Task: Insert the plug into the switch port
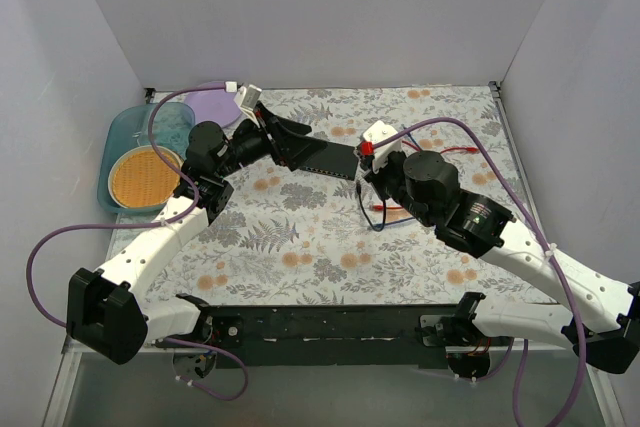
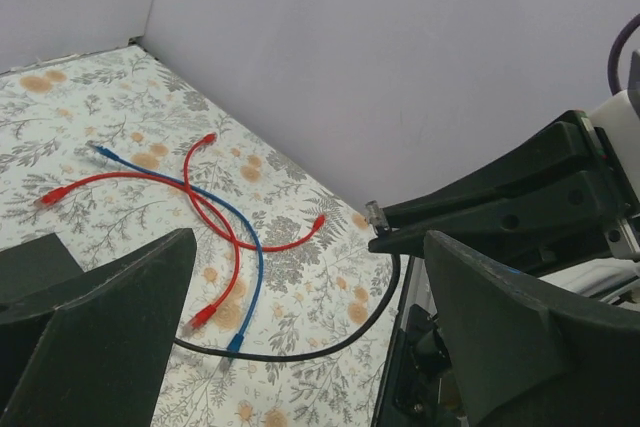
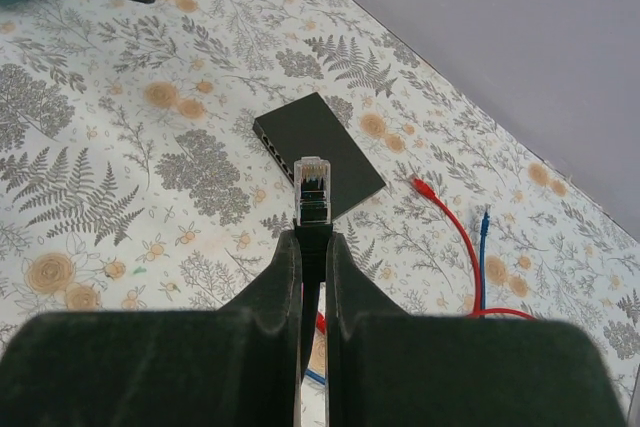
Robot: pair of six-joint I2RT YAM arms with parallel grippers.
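Tightly, right tool (image 3: 312, 239) pinches clear-tipped plug (image 3: 314, 177) (flat matte switch (image 3: 338, 142) near); left tool (image 2: 310, 337) wide.

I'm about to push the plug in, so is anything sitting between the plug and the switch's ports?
Nothing visible does. The plug, pinched in the right gripper, points at the switch, and the mat along its port row is bare. The red cable and blue cable lie off to the other side, out of the path.

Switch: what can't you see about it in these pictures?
Right wrist view: plug covers some switch ports; the rest are too small to count.
Top view: ports too dark and small; plug hidden under right arm.
Left wrist view: switch unclear behind left fingers.
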